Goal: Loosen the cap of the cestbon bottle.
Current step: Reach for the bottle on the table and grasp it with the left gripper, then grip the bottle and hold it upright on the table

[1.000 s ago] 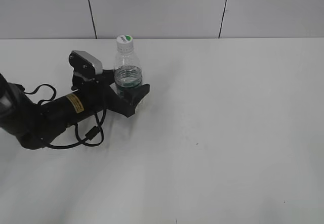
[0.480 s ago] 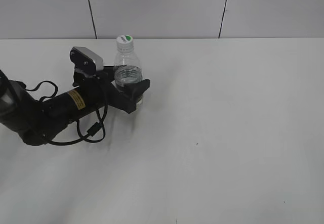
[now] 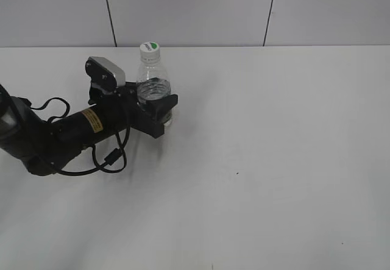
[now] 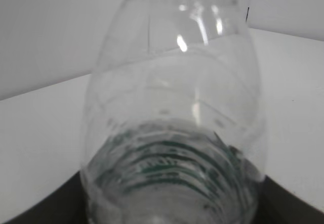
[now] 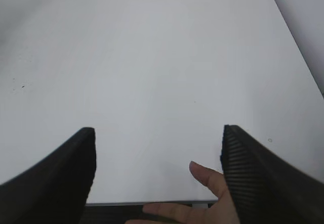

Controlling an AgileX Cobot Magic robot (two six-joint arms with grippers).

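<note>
The cestbon bottle (image 3: 153, 75) stands upright at the back left of the white table (image 3: 274, 136), clear with a green label low down. Its white cap (image 3: 150, 49) with a green mark sits on top. My left gripper (image 3: 152, 99) lies low on the table and is shut on the bottle's lower body, one black finger (image 3: 166, 108) in front of it. In the left wrist view the bottle (image 4: 172, 133) fills the frame and the cap is out of view. My right gripper (image 5: 157, 163) is open and empty over bare table; it does not show in the exterior view.
A person's hand (image 5: 202, 206) shows at the table's near edge between my right gripper's fingers. The left arm and its cable (image 3: 91, 154) lie on the table left of the bottle. A grey panelled wall (image 3: 195, 8) stands behind.
My left gripper's jaws have closed in round the bottle's lower body, and the arm has shifted slightly. The bottle stays upright in place.
</note>
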